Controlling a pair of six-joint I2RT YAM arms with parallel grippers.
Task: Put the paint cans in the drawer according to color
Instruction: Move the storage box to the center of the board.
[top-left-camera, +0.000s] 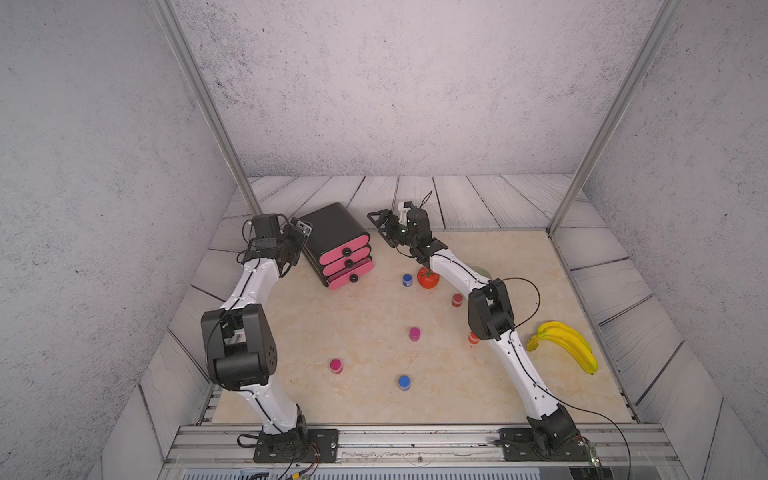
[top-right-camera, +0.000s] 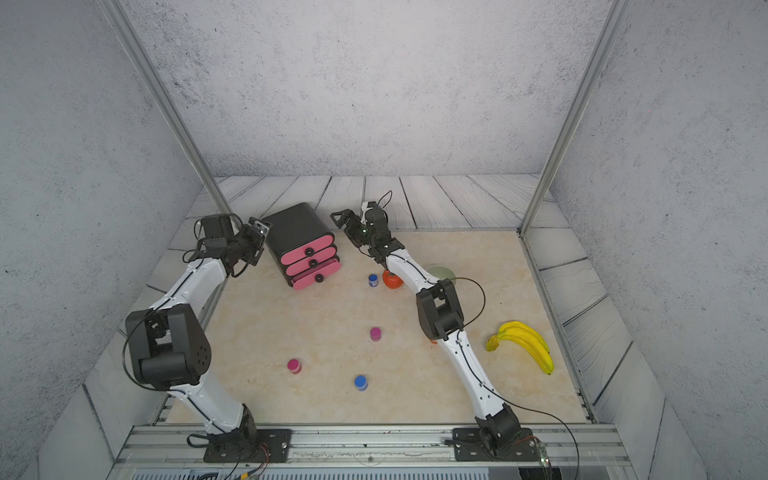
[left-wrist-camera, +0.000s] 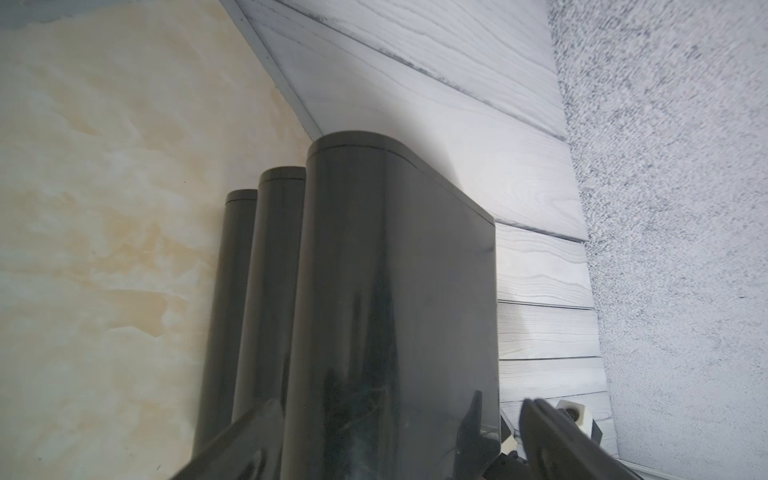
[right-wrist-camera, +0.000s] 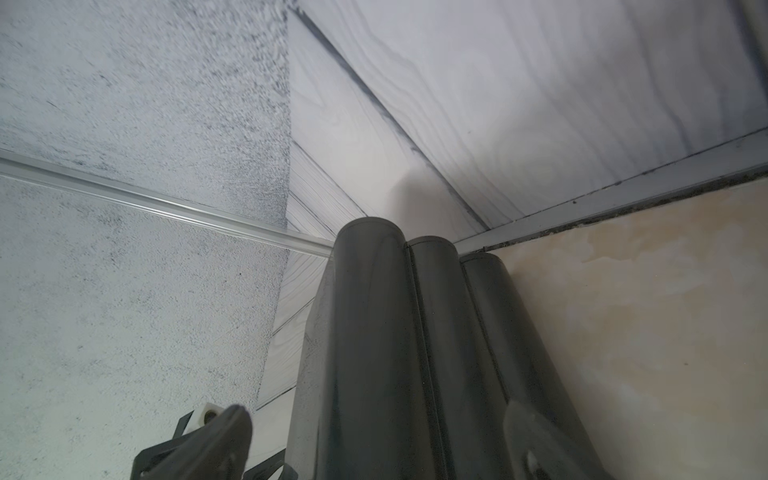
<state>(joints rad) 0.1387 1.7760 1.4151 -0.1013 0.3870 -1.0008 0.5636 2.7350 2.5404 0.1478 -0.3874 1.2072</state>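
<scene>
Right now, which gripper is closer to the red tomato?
The right gripper: it is open, on the side of the drawer chest that faces the tomato. The left gripper, also open, is on the opposite side, farther away.

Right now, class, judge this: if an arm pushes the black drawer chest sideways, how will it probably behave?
The drawer chest looks hard and glossy, so probably stiff and slippery to grip. It stands on a smooth table, so it would likely slide rather than tip. Its bottom drawer juts out, so drawers may shift.

drawer (top-left-camera: 332, 226) rear left, paint cans (top-left-camera: 414, 333) before it; banana (top-left-camera: 565, 343) right
</scene>
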